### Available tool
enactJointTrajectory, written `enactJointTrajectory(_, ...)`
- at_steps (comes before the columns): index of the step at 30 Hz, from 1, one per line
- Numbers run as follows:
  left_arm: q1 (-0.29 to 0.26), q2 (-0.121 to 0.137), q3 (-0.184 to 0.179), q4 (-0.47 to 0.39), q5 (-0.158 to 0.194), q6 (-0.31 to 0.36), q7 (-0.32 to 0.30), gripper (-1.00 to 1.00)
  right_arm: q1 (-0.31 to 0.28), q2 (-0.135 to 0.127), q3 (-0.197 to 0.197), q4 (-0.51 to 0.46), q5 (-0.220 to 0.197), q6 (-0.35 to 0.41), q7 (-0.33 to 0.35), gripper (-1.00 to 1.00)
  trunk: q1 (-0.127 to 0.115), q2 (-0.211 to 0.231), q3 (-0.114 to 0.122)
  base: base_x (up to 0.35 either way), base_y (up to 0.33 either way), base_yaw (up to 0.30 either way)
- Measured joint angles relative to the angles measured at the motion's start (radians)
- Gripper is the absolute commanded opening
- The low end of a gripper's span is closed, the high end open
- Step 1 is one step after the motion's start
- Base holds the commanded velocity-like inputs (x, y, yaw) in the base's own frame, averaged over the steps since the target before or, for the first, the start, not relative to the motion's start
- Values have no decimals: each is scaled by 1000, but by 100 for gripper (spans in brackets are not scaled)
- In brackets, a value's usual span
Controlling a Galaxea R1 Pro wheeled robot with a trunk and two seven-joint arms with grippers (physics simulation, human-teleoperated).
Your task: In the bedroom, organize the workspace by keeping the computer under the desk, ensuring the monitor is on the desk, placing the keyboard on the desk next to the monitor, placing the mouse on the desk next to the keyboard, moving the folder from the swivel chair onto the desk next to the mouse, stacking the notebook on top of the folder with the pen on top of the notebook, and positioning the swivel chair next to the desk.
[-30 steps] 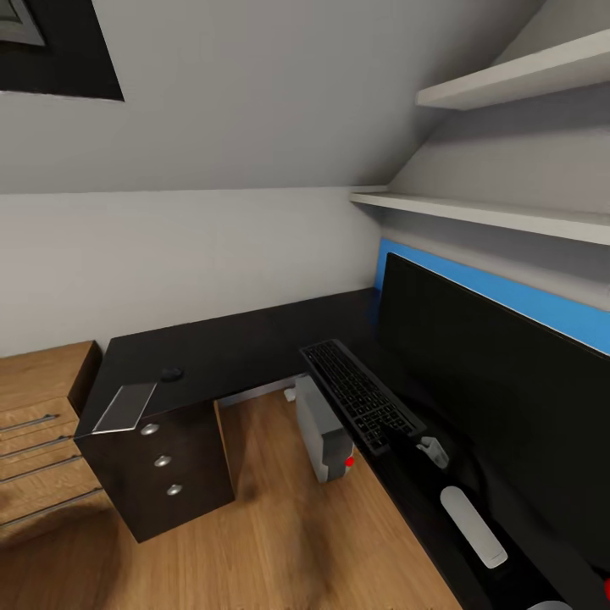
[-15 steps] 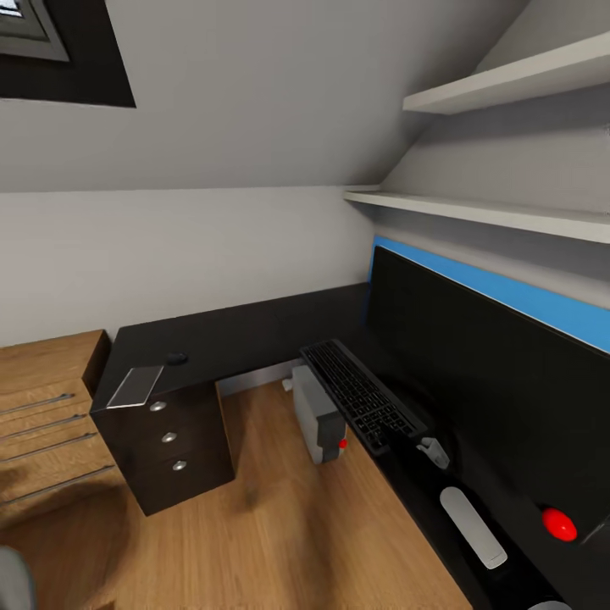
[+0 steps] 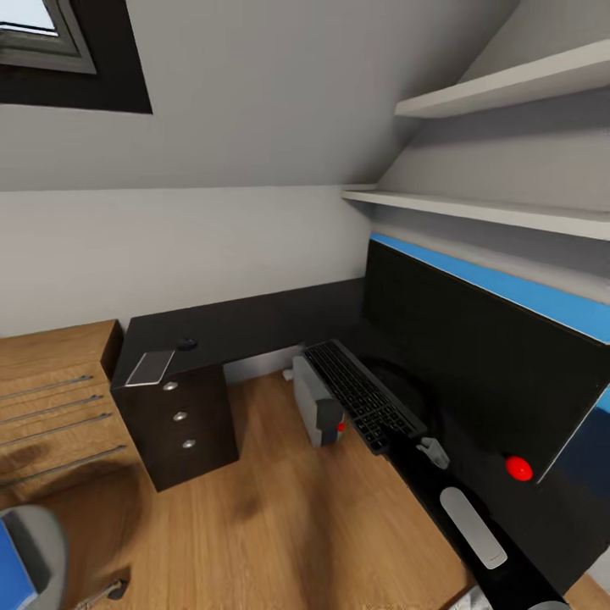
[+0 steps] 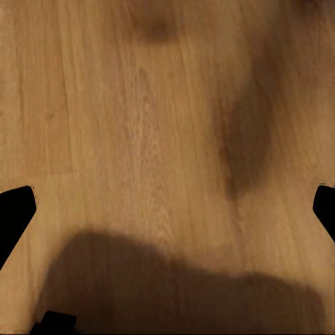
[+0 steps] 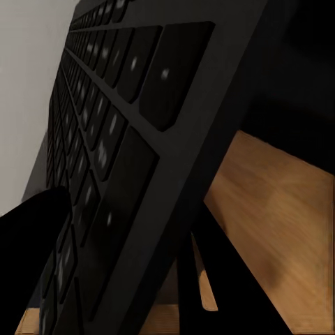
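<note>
My right gripper (image 3: 432, 449) is shut on the keyboard (image 3: 360, 394), one finger (image 5: 35, 244) pressing its keys (image 5: 112, 125). The keyboard hangs over the front edge of the black desk (image 3: 254, 326), before the monitor (image 3: 474, 356). Below it stands the computer (image 3: 318, 411). The mouse (image 3: 186, 343) lies on the desk's far wing beside a flat grey slab, seemingly the notebook (image 3: 151, 368). The swivel chair (image 3: 34, 551) carries the blue folder (image 3: 8, 568) at lower left. My left gripper (image 4: 167, 209) hangs open over the floor. The pen is out of view.
A light wooden chest (image 3: 51, 398) with bar handles stands left of the desk's drawer unit (image 3: 182, 419). Two white shelves (image 3: 474, 212) run above the monitor. A red ball (image 3: 518, 468) sits in front of the screen. Wooden floor (image 3: 280, 525) lies between chair and desk.
The camera has swung and drawn back, so the desk looks smaller and farther. The chair with the folder has come into view at lower left. The keyboard stays in my right gripper.
</note>
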Motion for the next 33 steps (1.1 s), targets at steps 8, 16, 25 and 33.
enactJointTrajectory(8, 0, 0, 0, 0, 0, 0, -1, 100, 0, 0, -1, -1, 0, -15, -2, -100, 0, 0, 0, -179, -1, 0)
enactJointTrajectory(16, 0, 0, 0, 0, 0, 0, -2, 100, 0, 0, -1, -2, -1, -43, -3, -100, 0, 0, 0, -127, -138, 0)
enactJointTrajectory(25, 0, 1, 1, 0, 0, 0, -3, 100, 0, 0, -2, -2, -2, -43, -2, -100, -1, 0, 0, -19, -66, 0)
enactJointTrajectory(33, 0, 1, 0, 0, 0, 0, -3, 100, 0, -1, -2, 0, -2, -40, -1, -100, -1, 0, 0, 0, -40, 0)
